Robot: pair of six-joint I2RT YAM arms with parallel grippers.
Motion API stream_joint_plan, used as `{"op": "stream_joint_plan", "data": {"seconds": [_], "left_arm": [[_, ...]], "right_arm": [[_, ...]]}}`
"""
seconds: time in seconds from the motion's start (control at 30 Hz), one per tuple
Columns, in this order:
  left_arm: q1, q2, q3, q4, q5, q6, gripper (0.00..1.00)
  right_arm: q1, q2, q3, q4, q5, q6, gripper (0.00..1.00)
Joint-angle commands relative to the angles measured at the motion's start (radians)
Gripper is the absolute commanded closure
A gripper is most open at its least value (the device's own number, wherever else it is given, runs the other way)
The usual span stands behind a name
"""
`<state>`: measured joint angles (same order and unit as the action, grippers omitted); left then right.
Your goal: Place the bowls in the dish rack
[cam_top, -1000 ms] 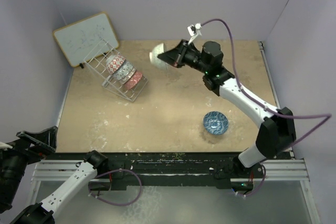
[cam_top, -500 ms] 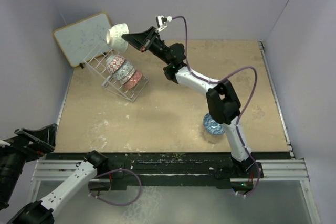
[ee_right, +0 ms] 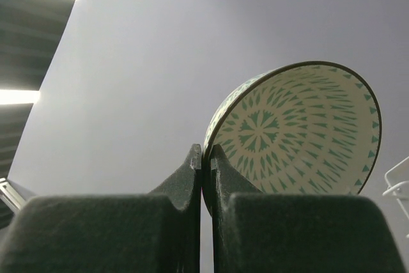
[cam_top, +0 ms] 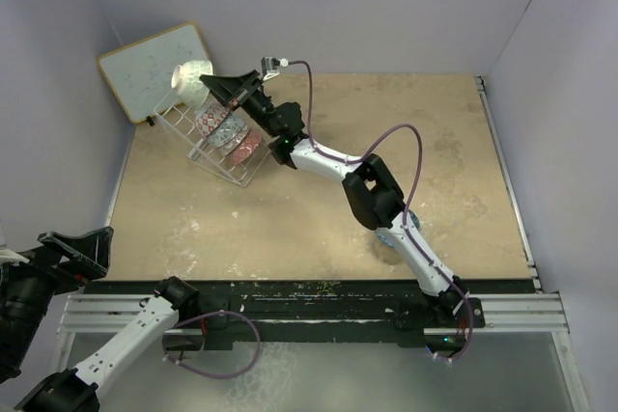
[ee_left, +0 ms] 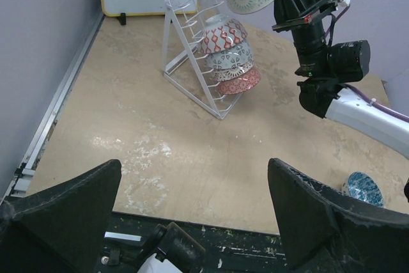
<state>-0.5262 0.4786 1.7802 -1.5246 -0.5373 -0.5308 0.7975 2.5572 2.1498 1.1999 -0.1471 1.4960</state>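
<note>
The right gripper [ee_right: 206, 155] pinches the rim of a cream bowl [ee_right: 300, 132], tilted above the rack [ee_left: 185, 43] near the far-left corner. Three bowls [ee_left: 229, 55] sit racked; a blue bowl [ee_left: 365, 188] waits by the near edge. The left gripper [ee_left: 195, 164] gapes wide, idle.

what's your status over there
Right hand shut on cream bowl rim, above dish rack top. Left hand open, parked at near edge. Three bowls racked, blue bowl on table. Nothing in the way.
</note>
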Motion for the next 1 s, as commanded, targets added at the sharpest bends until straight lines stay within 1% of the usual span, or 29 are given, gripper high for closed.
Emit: {"op": "stream_joint_plan", "data": {"seconds": [0.0,0.33,0.83,0.97], "left_arm": [[-0.006,0.026,0.014,0.035,0.014,0.017,0.01],[-0.006,0.022,0.020,0.020,0.010,0.014,0.01],[-0.006,0.011,0.028,-0.003,0.001,0.004,0.01],[-0.006,0.009,0.030,-0.011,-0.002,-0.001,0.01]], "right_arm": [[0.021,-0.027,0.073,0.092,0.075,0.034,1.00],[0.029,0.040,0.114,0.050,0.100,0.055,1.00],[0.033,0.079,0.110,-0.022,0.136,0.086,1.00],[0.032,0.117,0.175,-0.061,0.128,0.095,1.00]]}}
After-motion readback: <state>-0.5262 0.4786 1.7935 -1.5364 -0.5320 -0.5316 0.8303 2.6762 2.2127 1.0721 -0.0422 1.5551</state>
